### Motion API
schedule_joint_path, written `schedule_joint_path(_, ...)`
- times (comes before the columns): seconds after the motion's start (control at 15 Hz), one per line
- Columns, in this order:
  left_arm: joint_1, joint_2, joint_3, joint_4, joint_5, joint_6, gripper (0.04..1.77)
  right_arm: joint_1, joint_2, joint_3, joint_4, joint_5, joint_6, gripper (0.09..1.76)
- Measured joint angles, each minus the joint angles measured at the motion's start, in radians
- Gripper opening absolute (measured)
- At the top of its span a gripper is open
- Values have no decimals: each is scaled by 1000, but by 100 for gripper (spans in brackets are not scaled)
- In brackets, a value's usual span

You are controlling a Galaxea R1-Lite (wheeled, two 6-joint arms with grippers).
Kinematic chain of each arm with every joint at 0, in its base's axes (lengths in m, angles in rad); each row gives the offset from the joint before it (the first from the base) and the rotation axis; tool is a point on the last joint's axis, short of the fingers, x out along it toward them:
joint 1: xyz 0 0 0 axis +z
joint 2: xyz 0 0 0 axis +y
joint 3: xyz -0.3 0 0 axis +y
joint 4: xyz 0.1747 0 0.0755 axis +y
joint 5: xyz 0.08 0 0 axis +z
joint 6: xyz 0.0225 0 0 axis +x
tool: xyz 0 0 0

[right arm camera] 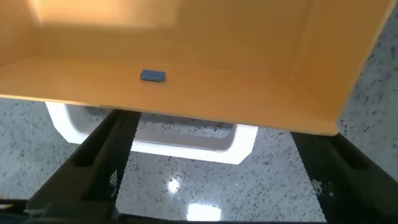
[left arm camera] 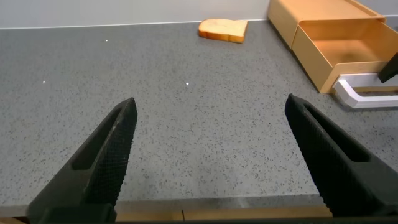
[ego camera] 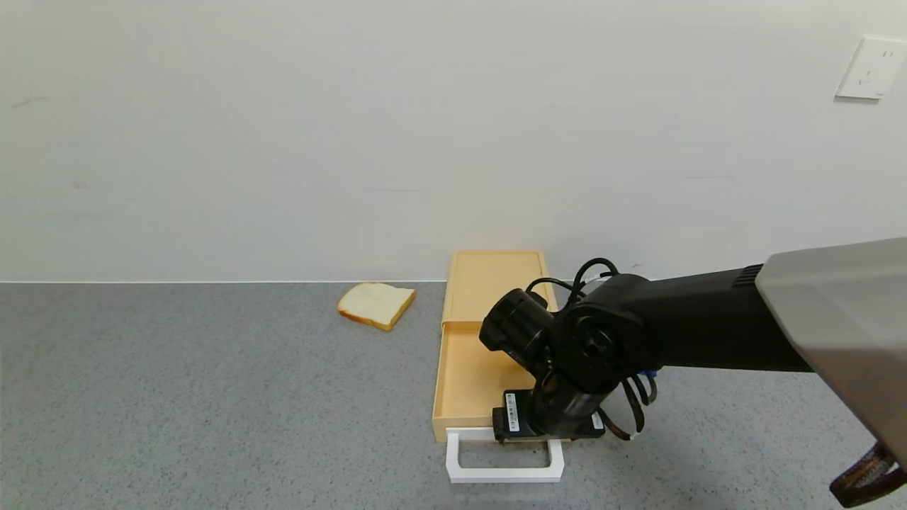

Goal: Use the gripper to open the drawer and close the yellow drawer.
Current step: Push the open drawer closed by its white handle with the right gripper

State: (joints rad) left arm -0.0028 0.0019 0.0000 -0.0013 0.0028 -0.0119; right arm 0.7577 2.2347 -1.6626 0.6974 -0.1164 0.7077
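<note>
The pale yellow drawer (ego camera: 468, 375) is pulled out of its flat box (ego camera: 496, 280), and its tray is empty apart from a small blue tab (right arm camera: 152, 76). Its white loop handle (ego camera: 504, 471) points toward the table's front. My right gripper (ego camera: 545, 425) hangs just above the drawer's front wall and handle (right arm camera: 186, 146). It (right arm camera: 214, 162) is open, fingers (right arm camera: 106, 155) wide apart, holding nothing. My left gripper (left arm camera: 211, 155) is open and empty, well up over bare counter by the table's front edge, out of the head view. The drawer (left arm camera: 345, 53) shows far off in its view.
A slice of bread (ego camera: 376, 304) lies on the grey speckled counter (ego camera: 212, 397) left of the box, near the white wall; it also shows in the left wrist view (left arm camera: 222, 29). A wall socket (ego camera: 871, 69) is at the upper right.
</note>
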Motion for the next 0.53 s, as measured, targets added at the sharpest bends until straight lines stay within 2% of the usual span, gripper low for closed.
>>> schedule_joint_path(0.53,0,0,0,0,0,0,172,-15,14,-41,-63,-4,-27,171)
